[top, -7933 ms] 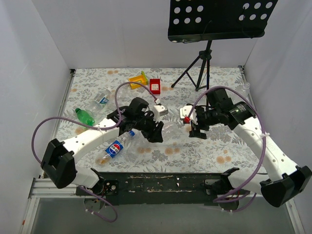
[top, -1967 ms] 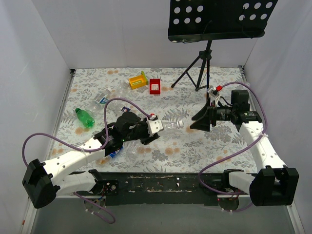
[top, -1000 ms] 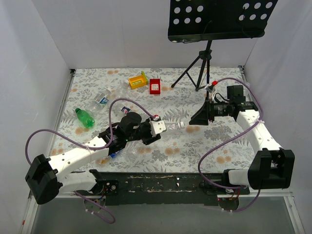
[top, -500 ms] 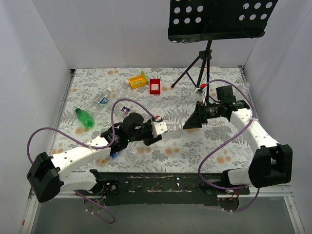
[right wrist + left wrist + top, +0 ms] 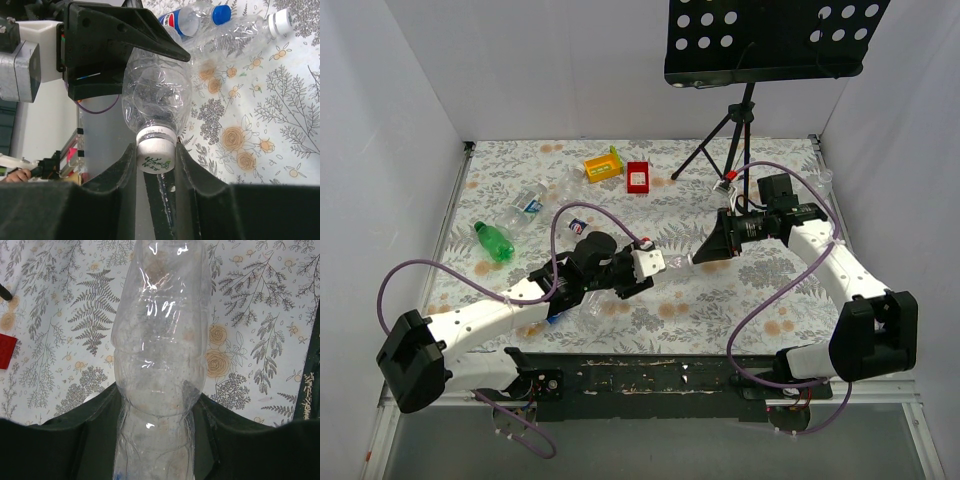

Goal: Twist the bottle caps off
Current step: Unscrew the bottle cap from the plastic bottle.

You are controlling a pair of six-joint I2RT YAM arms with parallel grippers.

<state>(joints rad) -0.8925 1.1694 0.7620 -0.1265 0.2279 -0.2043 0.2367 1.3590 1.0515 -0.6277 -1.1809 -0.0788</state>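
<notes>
The flowered table (image 5: 740,310) fills the floor of the booth, and a black music stand (image 5: 770,40) on a tripod rises at its far side.

There are two arms. The left arm (image 5: 490,310) lies low and stretched from its near-left base toward the middle. The right arm (image 5: 840,270) climbs from the near-right base, bends at a high elbow and reaches back left, so the two tools face each other mid-table.

The left gripper (image 5: 640,270) is clamped on the body of a clear bottle (image 5: 160,365), held lying on its side above the cloth, neck toward the other arm.

I count at least five bottles. Besides the held one there is a green bottle (image 5: 493,240) and a clear labelled bottle (image 5: 525,205) on the left. A Pepsi bottle (image 5: 197,17) and a bare bottle (image 5: 235,37) lie under the left arm.

Two trays sit at the back, a yellow tray (image 5: 603,165) and a red tray (image 5: 638,177).

Three caps show. The right gripper (image 5: 705,252) has its fingers pressed against both sides of the white cap (image 5: 156,150) on the held bottle's neck. The blue cap (image 5: 220,14) is on the Pepsi bottle, and the second white cap (image 5: 280,21) is on the bare one.
</notes>
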